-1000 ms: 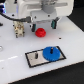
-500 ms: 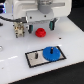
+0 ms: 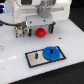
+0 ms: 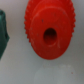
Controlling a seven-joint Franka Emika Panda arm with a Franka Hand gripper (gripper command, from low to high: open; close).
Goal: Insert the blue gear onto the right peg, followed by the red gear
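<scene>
So what else do we have on the white table (image 3: 15,60)? Mainly the black-framed grey plate (image 3: 36,58) sitting near the front, a bit toward the exterior view's right. Its left-hand pin (image 3: 37,53) stands upright and bare on the grey surface.

Farther back on the exterior view's left we can see a small brownish-metallic object (image 3: 19,31), too blurry for us to name properly. Some dark cables (image 3: 7,23) trail along the far left edge.

In the wrist view we spot a dark green thing (image 4: 3,33) at the frame edge; can't tell what it is.
</scene>
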